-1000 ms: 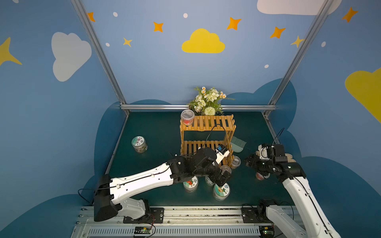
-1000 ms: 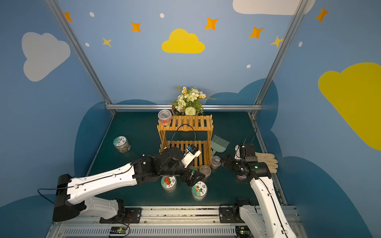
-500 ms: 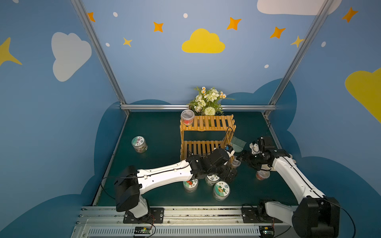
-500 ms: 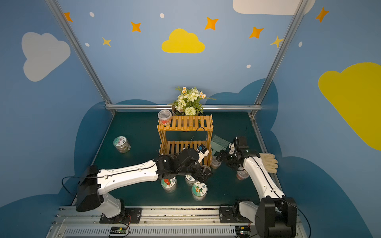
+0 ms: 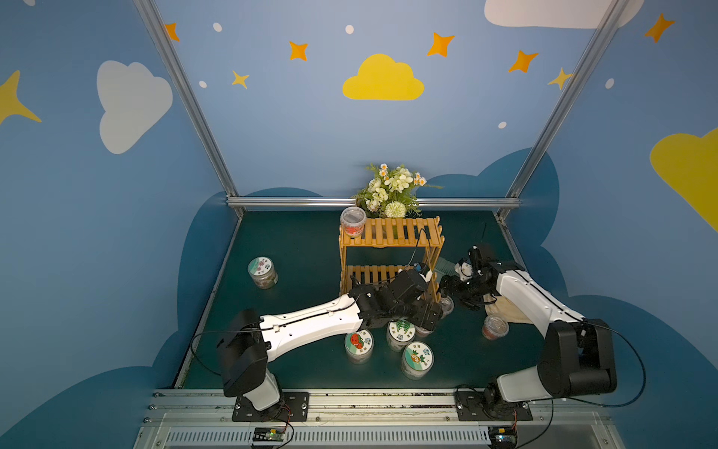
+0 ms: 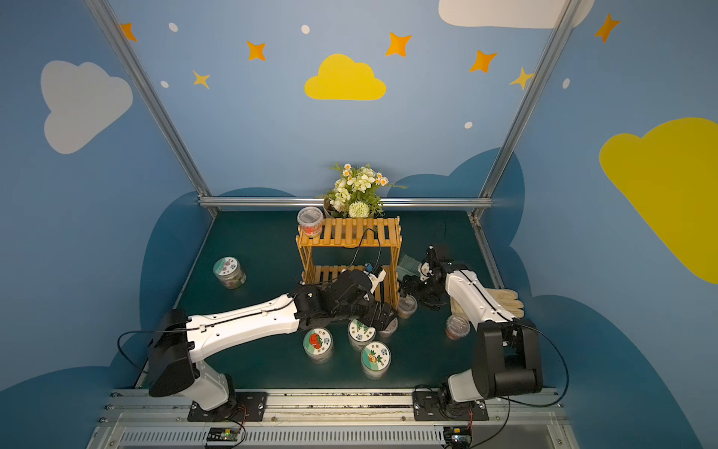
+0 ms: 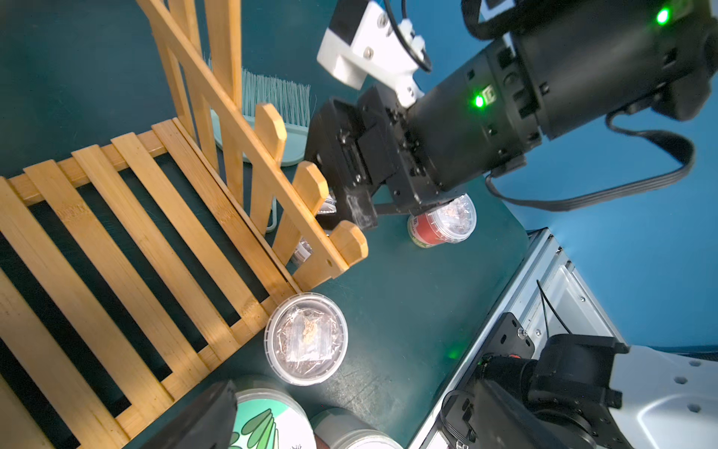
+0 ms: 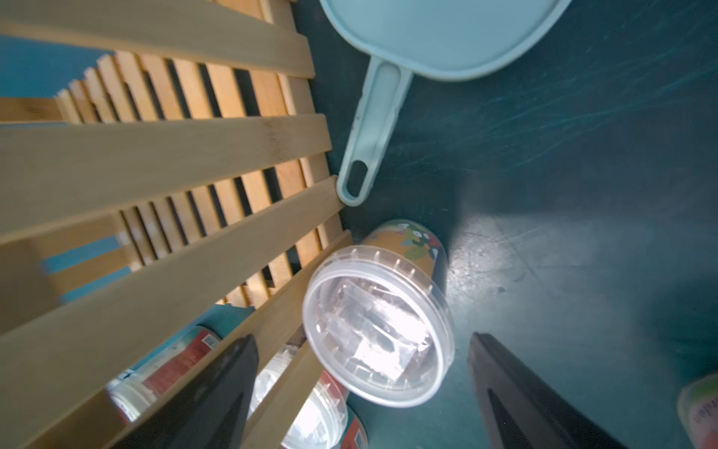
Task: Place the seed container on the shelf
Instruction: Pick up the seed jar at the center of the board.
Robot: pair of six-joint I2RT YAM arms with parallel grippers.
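Observation:
The shelf (image 5: 390, 233) (image 6: 347, 233) stands at the back middle with one clear-lidded seed container (image 5: 352, 221) on its top tier. Another seed container (image 8: 379, 330) (image 5: 447, 305) stands on the mat against the shelf's right front foot. My right gripper (image 8: 365, 388) (image 5: 447, 289) hangs over it, open, with its fingers (image 8: 524, 396) wide on either side and not touching it. My left gripper (image 5: 425, 315) is open and low over a third clear tub (image 7: 305, 338) by the shelf's front corner. Both of its fingers (image 7: 202, 416) show.
Three jars with printed lids (image 5: 358, 344) (image 5: 400, 332) (image 5: 417, 359) crowd the front middle, and one more (image 5: 263, 271) is at left. A red-labelled tub (image 5: 494, 327), a glove (image 6: 505, 299) and a pale blue dustpan (image 8: 439, 35) lie right of the shelf. Flowers (image 5: 392, 190) stand behind it.
My right arm has swung left from the red-labelled tub to the container at the shelf's foot, and its jaws have opened. The left arm has reached further right.

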